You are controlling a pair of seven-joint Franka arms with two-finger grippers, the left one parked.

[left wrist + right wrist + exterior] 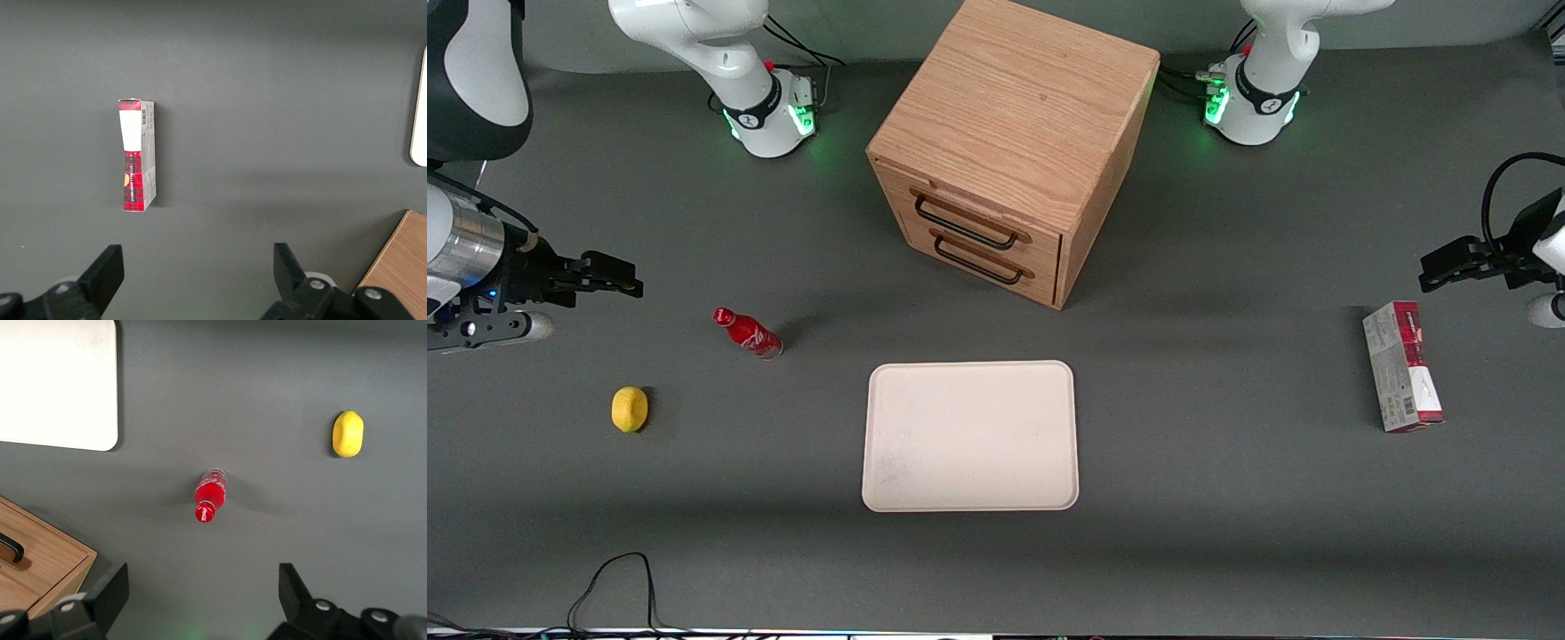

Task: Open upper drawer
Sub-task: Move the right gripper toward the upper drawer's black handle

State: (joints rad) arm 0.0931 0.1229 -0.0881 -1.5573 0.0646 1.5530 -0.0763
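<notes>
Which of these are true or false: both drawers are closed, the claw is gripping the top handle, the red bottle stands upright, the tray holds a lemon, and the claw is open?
1. Both drawers are closed. True: the upper drawer and lower drawer sit flush in the cabinet.
2. The claw grips the upper handle. False: it hovers apart from the cabinet, toward the working arm's end.
3. The red bottle stands upright. True.
4. The tray holds the lemon. False: the lemon lies on the table.
5. The claw is open. True.
</notes>
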